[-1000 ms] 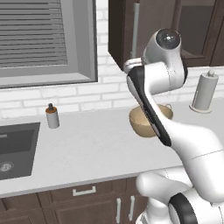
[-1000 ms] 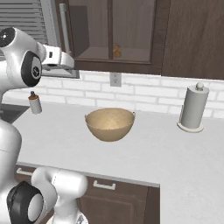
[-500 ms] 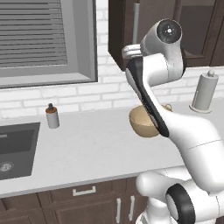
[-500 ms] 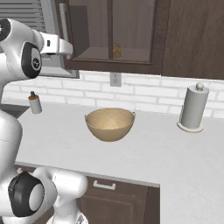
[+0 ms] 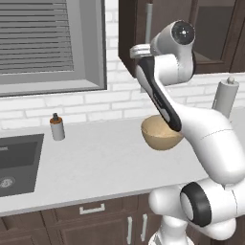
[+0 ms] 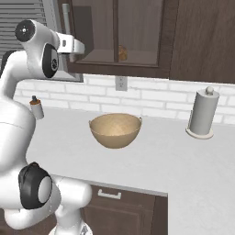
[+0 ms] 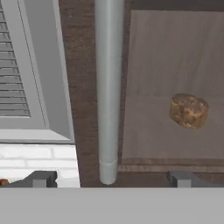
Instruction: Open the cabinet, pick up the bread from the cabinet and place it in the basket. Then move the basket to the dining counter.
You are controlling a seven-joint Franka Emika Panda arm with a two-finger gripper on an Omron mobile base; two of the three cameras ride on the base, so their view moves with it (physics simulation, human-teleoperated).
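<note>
Two claw tips spread wide; we straddle the handle at its bottom end, bread behind glass.

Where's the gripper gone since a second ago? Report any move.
Yes. The gripper has risen toward the cabinet, its open jaws now either side of the handle.

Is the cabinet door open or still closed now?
Closed: the cabinet door sits flush, the bread behind its glass, the handle ungrasped.

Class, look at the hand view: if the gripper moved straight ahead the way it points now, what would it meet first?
Most likely the cabinet's silver bar handle, which stands between the open fingers. How far ahead it lies is unclear; the bread sits behind the glass, off to one side.
</note>
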